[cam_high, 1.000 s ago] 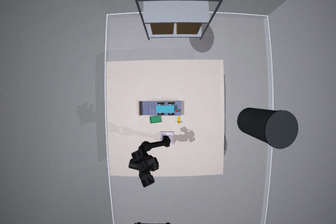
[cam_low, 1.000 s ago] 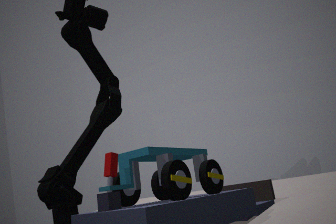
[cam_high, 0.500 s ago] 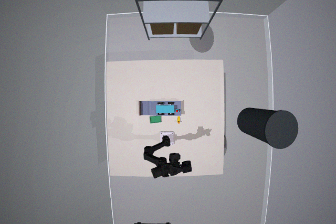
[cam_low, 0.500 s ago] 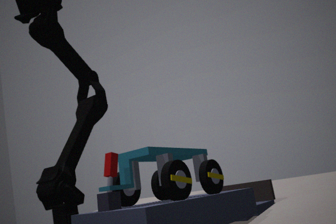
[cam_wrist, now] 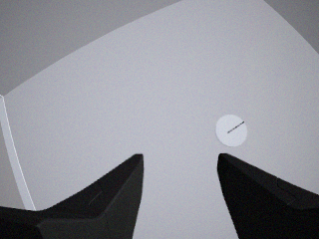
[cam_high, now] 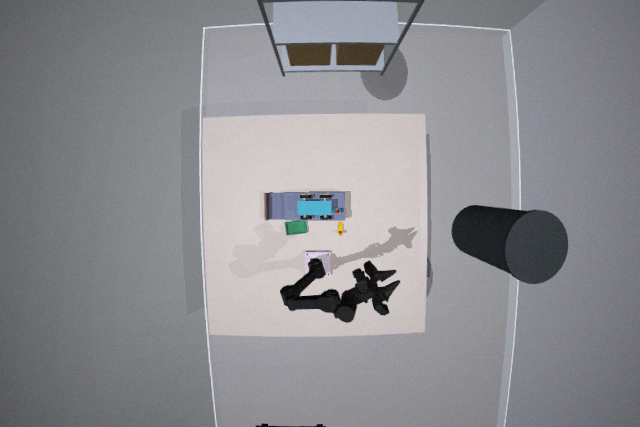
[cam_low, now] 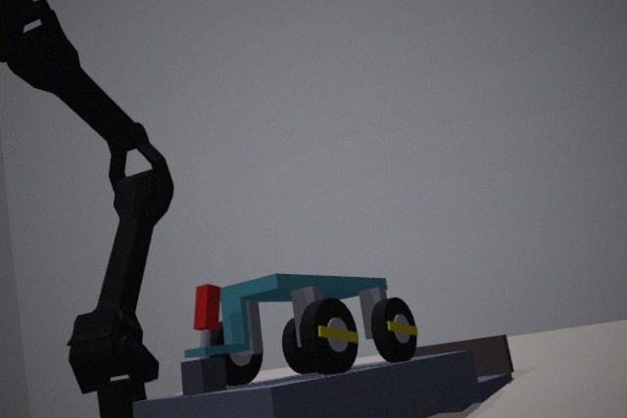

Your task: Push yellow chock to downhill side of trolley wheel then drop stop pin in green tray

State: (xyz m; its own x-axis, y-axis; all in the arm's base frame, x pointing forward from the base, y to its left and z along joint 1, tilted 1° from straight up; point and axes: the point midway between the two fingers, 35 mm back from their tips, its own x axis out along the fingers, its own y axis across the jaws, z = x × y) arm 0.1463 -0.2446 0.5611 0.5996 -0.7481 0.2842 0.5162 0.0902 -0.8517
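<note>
The teal trolley (cam_high: pixel 314 209) (cam_low: pixel 304 284) stands on the blue-grey ramp (cam_high: pixel 279 205) (cam_low: pixel 379 388) with its black wheels on the slope. The red-headed stop pin (cam_high: pixel 337 211) (cam_low: pixel 206 306) stands upright at its uphill end. The yellow chock (cam_high: pixel 340 228) lies on the table just in front of the ramp's uphill end, apart from the wheels. The green tray (cam_high: pixel 296 227) sits in front of the ramp's middle. My gripper (cam_high: pixel 397 277) (cam_wrist: pixel 181 162) is held up high to the right of the arm base, far from the trolley. Its fingers stand partly apart with nothing between them.
The arm base (cam_high: pixel 317 259) sits in front of the tray. A dark end wall (cam_low: pixel 486 349) closes the ramp's downhill end. A shelf unit (cam_high: pixel 336 24) stands behind the table and a dark cylinder (cam_high: pixel 509 244) to its right. A white round disc (cam_wrist: pixel 231 129) shows in the wrist view.
</note>
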